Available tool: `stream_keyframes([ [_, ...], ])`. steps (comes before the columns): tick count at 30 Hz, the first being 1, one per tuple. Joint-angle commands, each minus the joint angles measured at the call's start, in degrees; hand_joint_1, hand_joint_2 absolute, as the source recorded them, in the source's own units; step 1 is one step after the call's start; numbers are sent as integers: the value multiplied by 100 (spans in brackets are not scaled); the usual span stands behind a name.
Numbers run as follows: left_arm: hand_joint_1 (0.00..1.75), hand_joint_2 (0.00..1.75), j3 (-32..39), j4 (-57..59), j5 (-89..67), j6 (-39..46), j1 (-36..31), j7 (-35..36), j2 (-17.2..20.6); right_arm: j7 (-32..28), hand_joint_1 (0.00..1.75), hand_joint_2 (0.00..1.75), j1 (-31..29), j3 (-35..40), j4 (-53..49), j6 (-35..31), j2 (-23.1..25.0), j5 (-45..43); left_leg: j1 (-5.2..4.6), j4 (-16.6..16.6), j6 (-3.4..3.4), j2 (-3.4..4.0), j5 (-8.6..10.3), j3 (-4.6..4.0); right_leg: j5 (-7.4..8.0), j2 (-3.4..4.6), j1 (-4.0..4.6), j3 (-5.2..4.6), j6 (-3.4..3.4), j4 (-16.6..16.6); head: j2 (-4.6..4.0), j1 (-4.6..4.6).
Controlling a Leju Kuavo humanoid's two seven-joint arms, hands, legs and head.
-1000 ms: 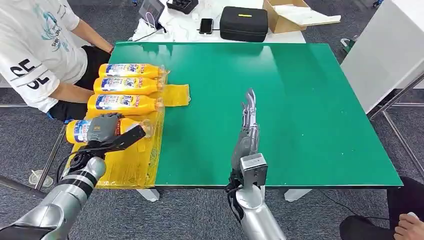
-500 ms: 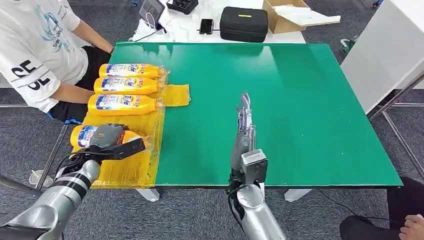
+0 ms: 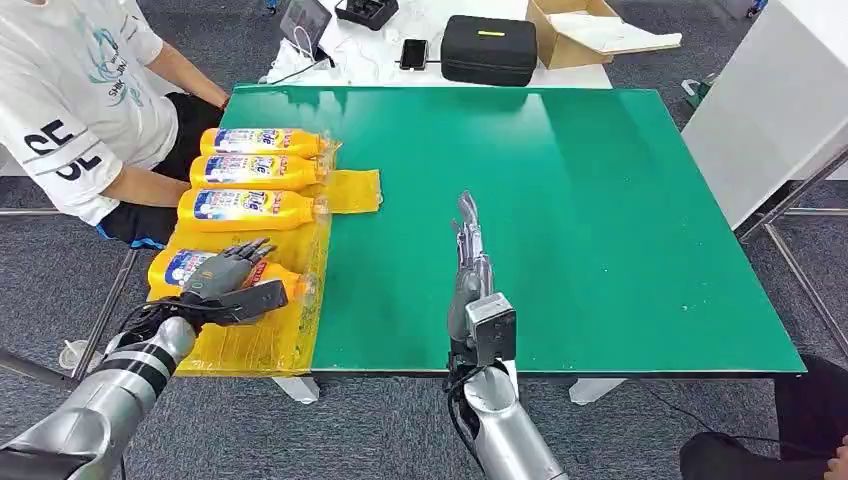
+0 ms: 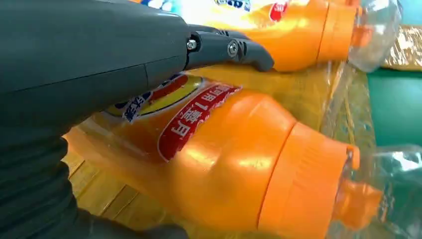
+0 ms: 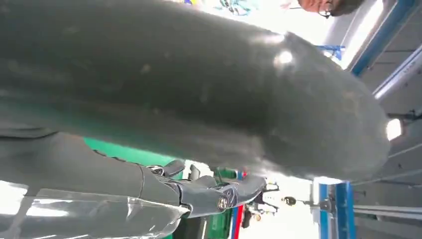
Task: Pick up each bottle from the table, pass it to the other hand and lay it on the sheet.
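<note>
Four orange bottles with blue and yellow labels lie side by side on the yellow sheet (image 3: 352,189) at the left end of the green table (image 3: 600,200). The nearest bottle (image 3: 171,270) (image 4: 224,164) rests on the sheet under my left hand (image 3: 228,283) (image 4: 99,64). That hand hovers over the bottle's middle with its fingers (image 4: 230,48) stretched out and spread, gripping nothing. The other three bottles (image 3: 255,172) lie farther back. My right hand (image 3: 467,258) (image 5: 199,114) stands edge-on over the table's middle front, fingers straight, holding nothing.
A person in a white shirt (image 3: 70,100) sits at the table's far left corner, close to the sheet. Behind the table lie a black case (image 3: 488,47), a phone (image 3: 412,51) and a cardboard box (image 3: 580,25). A white cabinet (image 3: 780,100) stands at the right.
My left hand brought the bottle down toward the near edge onto the sheet and spread its fingers off it. My right hand drew back and left toward the table's front edge.
</note>
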Motion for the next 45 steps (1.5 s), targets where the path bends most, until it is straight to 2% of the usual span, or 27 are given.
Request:
stream_keyframes([
  [1, 0, 0, -230, 338, 210, -622, 36, -198, 131, 13, 0, 0, -303, -45, 674, 68, -16, -31, -1, -7, 6, 18, -6, 32, -2, 9, 2, 27, -6, -7, 0, 0],
  [5, 0, 0, -230, 338, 210, -622, 36, -198, 131, 13, 0, 0, -303, -45, 674, 68, -16, -31, -2, -7, 6, 16, -5, 38, 0, 9, 1, 31, -4, -7, 0, 2],
  [10, 0, 0, -207, 295, 550, -1300, -14, -501, 221, 14, 0, 0, -382, -57, 857, 156, 6, -37, -3, -9, 9, 22, -7, 56, -2, 11, 1, 50, -7, -9, 0, 2],
  [13, 0, 0, -306, -895, 2059, -1964, 511, -501, 412, 9, 0, 0, -402, -64, 937, 230, 11, -48, -3, -10, 6, 22, -6, 54, 0, 13, 1, 47, -7, -9, 0, 0],
  [15, 0, 0, -357, -1872, 3601, -1662, 1095, -501, 427, -1, 0, 0, -359, -75, 917, 251, 26, -56, -8, -15, 7, 25, -6, 63, -1, 17, -4, 53, -6, -10, 0, 0],
  [16, 0, 0, -636, -2349, 4181, -1292, 1275, -501, 492, 14, 0, 0, -324, -75, 887, 271, 27, -58, -8, -23, 9, 36, -9, 79, 0, 25, -4, 65, -8, -19, 0, -2],
  [17, 0, 175, -329, -3049, 4913, -1464, 1581, -501, 441, 32, 0, 0, -274, -63, 850, 271, 29, -45, -9, -19, 8, 25, -8, 68, -2, 17, -5, 58, -5, -15, 0, 0],
  [19, 0, 175, 456, -3774, 5369, -1607, 1917, -501, 164, 117, 0, 0, -191, -10, 808, 213, 36, 68, -4, -10, 8, 16, -9, 54, -5, 6, -1, 45, -4, -9, 0, 2],
  [21, 0, 175, 1753, -4077, 5676, -1733, 1954, -501, -504, 192, 0, 0, -115, -20, 812, 125, 73, 154, 0, -3, 6, 5, -6, 33, -6, -5, 3, 26, -3, -5, 0, 2],
  [23, 0, 175, 2956, -4273, 5775, -1152, 1699, -501, -1235, 294, 0, 0, -43, 2, 855, 16, 99, 348, 2, 3, 9, -15, -6, 22, -13, -28, 5, 20, -3, -3, 0, 2],
  [24, 0, 175, 3342, -4442, 5856, -638, 1598, -501, -1438, 372, 0, 0, -30, 42, 917, 36, 95, 399, 4, 8, 12, -30, -9, 19, -20, -45, 8, 25, -4, 0, 0, 2],
  [26, 0, 175, 4027, -4592, 5992, -273, 1354, -501, -1734, 455, 0, 0, -44, 121, 1154, 49, 130, 557, 6, 10, 10, -20, -6, 2, -13, -33, 10, 7, -6, 0, 0, 4],
  [28, 0, 175, 4216, -5008, 5695, 201, 1292, -501, -1851, 472, 0, 0, -72, 222, 1417, 14, 122, 726, 7, 11, 10, 1, -11, 4, -10, -12, 12, 4, -7, 1, 0, 2],
  [32, 0, 175, 4338, -5296, 5833, 183, 1330, -501, -2072, 350, 0, 0, -11, 237, 1530, -71, 85, 848, 5, -1, 4, 26, -7, 7, -1, 3, 9, -7, -7, -7, 0, 0],
  [35, 0, 175, 3892, -5476, 5970, -227, 1896, -501, -2345, -19, 0, 0, 636, -146, 650, -472, 22, 751, 4, -4, 8, 6, -9, 18, -11, -18, 10, 11, -6, -10, 0, 0],
  [36, 0, 175, 3696, -5611, 5962, -233, 2156, -501, -2400, -118, 0, 175, 842, -274, 356, -556, 20, 679, 3, -7, 12, -4, -14, 30, -18, -27, 10, 29, -5, -14, 0, 0],
  [37, 0, 175, 3214, -5960, 5854, -127, 2749, -501, -2472, -184, 0, 175, 1253, -462, -340, -846, 1, 565, -4, -13, 13, -10, -11, 27, -18, -27, 2, 24, -1, -17, 0, 2],
  [45, 0, 175, 3214, -5960, 5854, -127, 2749, -501, -2472, -184, 0, 175, 1253, -462, -340, -846, 1, 565, -11, -1, 13, 3, -30, 14, -20, -12, -5, 9, -7, -7, 0, 2],
])
